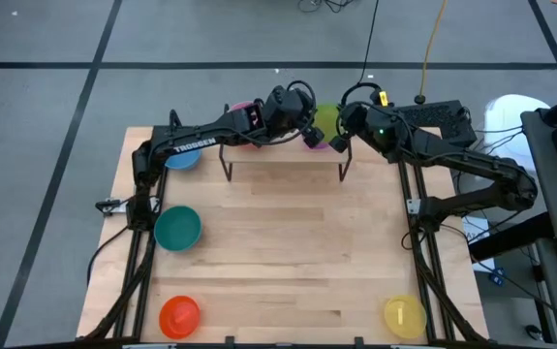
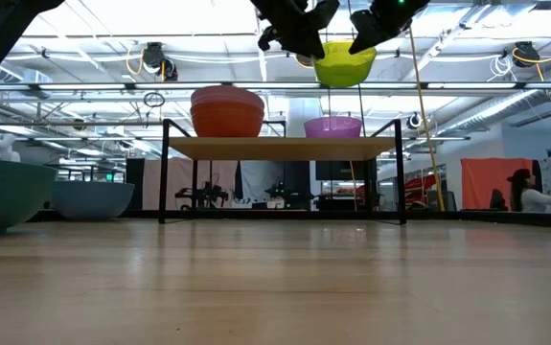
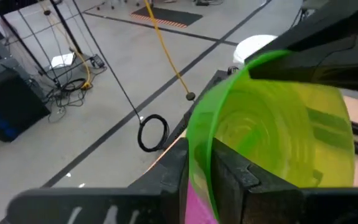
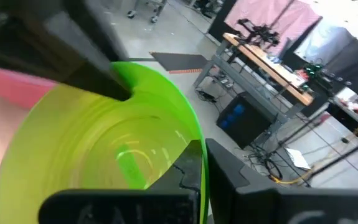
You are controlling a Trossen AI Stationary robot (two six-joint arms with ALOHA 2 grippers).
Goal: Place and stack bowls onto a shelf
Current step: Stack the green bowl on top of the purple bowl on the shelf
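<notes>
While both arms hang over the far edge of the bench [image 1: 288, 252], you're mid-handoff or mid-placement w/ the green bowl [image 2: 344, 63], so treat this as a one-pincer carry. The shelf [image 2: 285, 148] stands at the bench's far side; in the low view it bears a stack topped by a red bowl [image 2: 227, 112] w/ a pink rim showing above it, toward its left end, and a purple bowl [image 2: 332, 126] to the right of centre. The green bowl hangs in the air above that purple one, clearly apart from it, upright or nearly so.

Left pincer [image 3: 197, 171] is opening around the green bowl's rim, one finger inside the wall, one outside. Right pincer [image 4: 197, 171] is clamped on the rim, on the opposite side. So only the right has hold of the bowl.

My read: next is setting green into purple. To do it well:
- Keep the bowl level; one grip on a thin plastic rim can let it tilt.
- Centre it over the purple bowl before going down; check w/ the low view, not the wrist cams.
- Lower slowly till it nests, then let go with the right pincer, lifting straight up so fingers don't drag the stack.
- Watch the shelf: it looks light and a sideways nudge could shift it.

Still on the bench, well apart from the shelf: blue bowl [image 1: 182, 158], teal bowl [image 1: 177, 229], orange bowl [image 1: 179, 315], yellow bowl [image 1: 404, 314].
</notes>
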